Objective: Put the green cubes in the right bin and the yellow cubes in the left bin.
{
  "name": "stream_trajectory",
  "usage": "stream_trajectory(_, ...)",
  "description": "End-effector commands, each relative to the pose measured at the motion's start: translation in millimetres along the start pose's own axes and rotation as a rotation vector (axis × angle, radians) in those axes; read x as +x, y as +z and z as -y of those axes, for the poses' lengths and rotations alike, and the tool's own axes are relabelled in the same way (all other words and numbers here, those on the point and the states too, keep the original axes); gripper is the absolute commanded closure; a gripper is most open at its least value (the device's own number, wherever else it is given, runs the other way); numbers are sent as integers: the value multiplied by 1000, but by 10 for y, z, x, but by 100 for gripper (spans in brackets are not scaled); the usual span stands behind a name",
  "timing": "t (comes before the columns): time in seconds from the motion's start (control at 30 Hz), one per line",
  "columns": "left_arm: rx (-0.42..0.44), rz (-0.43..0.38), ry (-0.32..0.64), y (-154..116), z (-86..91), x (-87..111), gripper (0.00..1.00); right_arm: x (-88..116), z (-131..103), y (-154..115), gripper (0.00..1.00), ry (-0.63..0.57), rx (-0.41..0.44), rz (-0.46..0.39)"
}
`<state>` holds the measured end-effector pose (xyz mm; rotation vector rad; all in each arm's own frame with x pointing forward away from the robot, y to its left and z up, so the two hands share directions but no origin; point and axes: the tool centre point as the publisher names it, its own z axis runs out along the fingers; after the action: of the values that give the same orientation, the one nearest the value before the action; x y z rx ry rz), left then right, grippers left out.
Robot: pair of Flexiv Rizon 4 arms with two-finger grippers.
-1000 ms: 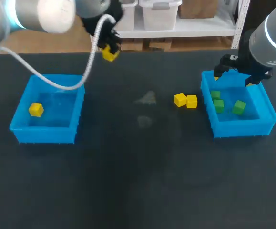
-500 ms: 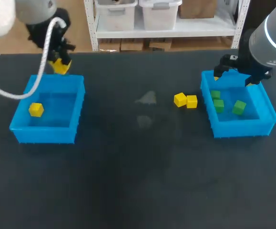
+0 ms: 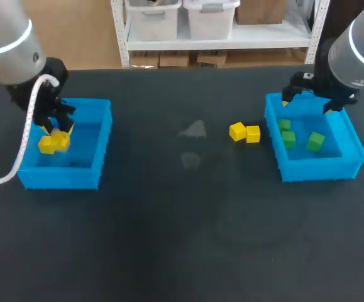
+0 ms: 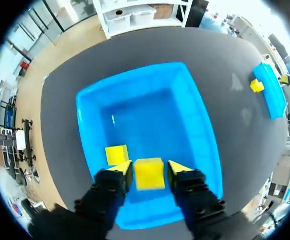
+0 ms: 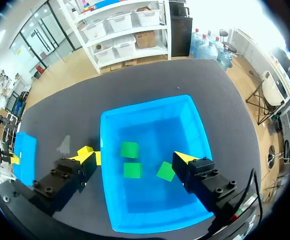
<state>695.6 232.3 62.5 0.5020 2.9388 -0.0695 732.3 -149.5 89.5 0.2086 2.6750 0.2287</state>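
**dropping a yellow cube into the left bin**

the left gripper [image 4: 150, 172] is clamping a yellow cube [image 4: 149, 173] w/ both fingers, one on each side. it's hanging low inside the left bin [image 3: 100, 107], at the end nearest the gripper in the wrist view. a second yellow cube [image 4: 116, 154] is lying on the bin floor just beside the held one. can't tell if the held cube is touching the floor yet.

judging the step: this is the release of that cube. next move is calling for the fingers to spread, then a straight lift out w/o knocking the cube beside it.

the right gripper [image 5: 136, 158] is hanging over the right bin [image 3: 323, 173] w/ fingers wide apart and nothing between them. three green cubes [image 3: 288, 139] are sitting inside that bin, so the green side is looking done.

two more yellow cubes [image 3: 237, 131] are waiting on the table [image 3: 188, 220], touching each other, just beside the right bin's left wall. i'm guessing they're next, approx two more trips for the left arm.

orientation: the held cube has no long axis. it's sitting square in the grip, side faces flat against the fingers, one face looking up at the wrist camera, no visible tilt. its edges are running roughly parallel w/ the bin walls.
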Motion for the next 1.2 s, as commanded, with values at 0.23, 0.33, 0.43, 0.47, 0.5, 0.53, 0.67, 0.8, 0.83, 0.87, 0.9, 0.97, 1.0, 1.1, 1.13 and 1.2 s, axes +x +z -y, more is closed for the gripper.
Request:
stream_trajectory(0.23, -1, 166, 169, -148, 84, -510, 0, 19, 5, -7, 0, 1, 1, 7)
stream_trajectory(0.33, 17, 198, 233, -225, 243, -799, 0, 19, 5, -7, 0, 1, 1, 7)
stream_trajectory(0.43, 40, 225, 311, -278, 490, -1061, 0, 19, 5, -7, 0, 1, 1, 7)
stream_trajectory(0.47, 50, 231, 333, -284, 572, -1135, 0, 19, 5, -7, 0, 1, 1, 7)
stream_trajectory(0.5, 59, 237, 360, -283, 664, -1217, 0, 19, 5, -7, 0, 1, 1, 7)
stream_trajectory(0.53, 67, 245, 378, -281, 744, -1285, 0, 19, 5, -7, 0, 1, 1, 7)
stream_trajectory(0.67, 112, 263, 462, -254, 1090, -1504, 0, 19, 5, -7, 0, 1, 1, 7)
stream_trajectory(0.8, 159, 258, 554, -196, 1393, -1609, 0, 19, 5, -7, 0, 1, 1, 7)
stream_trajectory(0.83, 166, 252, 577, -177, 1456, -1621, 0, 19, 5, -7, 0, 1, 1, 7)
stream_trajectory(0.87, 176, 248, 599, -157, 1523, -1629, 0, 19, 5, -7, 0, 1, 1, 7)
stream_trajectory(0.9, 184, 244, 617, -136, 1581, -1638, 0, 19, 5, -7, 0, 1, 1, 7)
stream_trajectory(0.97, 196, 235, 651, -93, 1685, -1653, 0, 19, 5, -7, 0, 1, 1, 7)
stream_trajectory(1.0, 199, 228, 672, -66, 1739, -1656, 0, 19, 5, -7, 0, 1, 1, 7)
stream_trajectory(1.1, 207, 205, 735, 10, 1901, -1644, 0, 19, 5, -7, 0, 1, 1, 7)
stream_trajectory(1.13, 213, 197, 755, 35, 1958, -1633, 0, 19, 5, -7, 0, 1, 1, 7)
stream_trajectory(1.2, 215, 182, 805, 96, 2076, -1609, 0, 19, 5, -7, 0, 1, 1, 7)
